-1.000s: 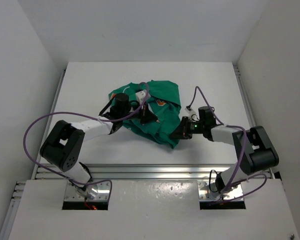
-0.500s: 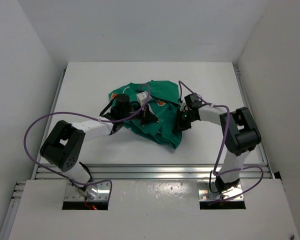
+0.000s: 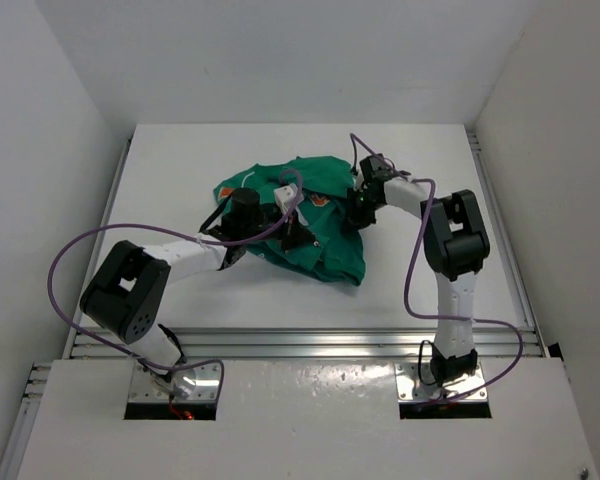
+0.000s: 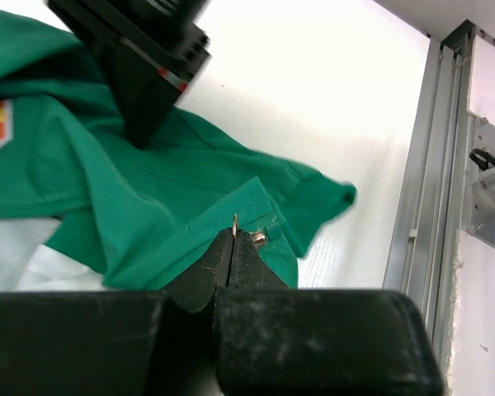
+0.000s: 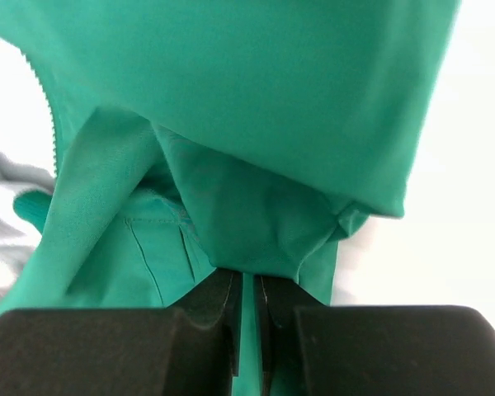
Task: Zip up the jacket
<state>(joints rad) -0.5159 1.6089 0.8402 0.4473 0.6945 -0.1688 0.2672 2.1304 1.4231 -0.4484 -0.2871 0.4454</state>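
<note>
**Both arms pinch the jacket, right at 3 o'clock of left**

The jacket (image 3: 332,255) lies bunched mid-table (image 3: 180,170). Nearest, the left gripper (image 4: 233,246) is clamped on its hem beside the zipper pull (image 4: 236,221). Slightly farther, the right gripper (image 5: 246,285) nips a fold. The zipper's axis is unclear.

I'm looking down on a white table (image 3: 180,170) under soft, even light. Plain white walls box it in: the back wall (image 3: 300,60) at 12 o'clock, the left wall (image 3: 40,150) at 9, the right wall (image 3: 555,150) at 3. At 6 o'clock an aluminium rail (image 3: 310,342) edges the table, with a white panel (image 3: 300,420) beyond.
</note>
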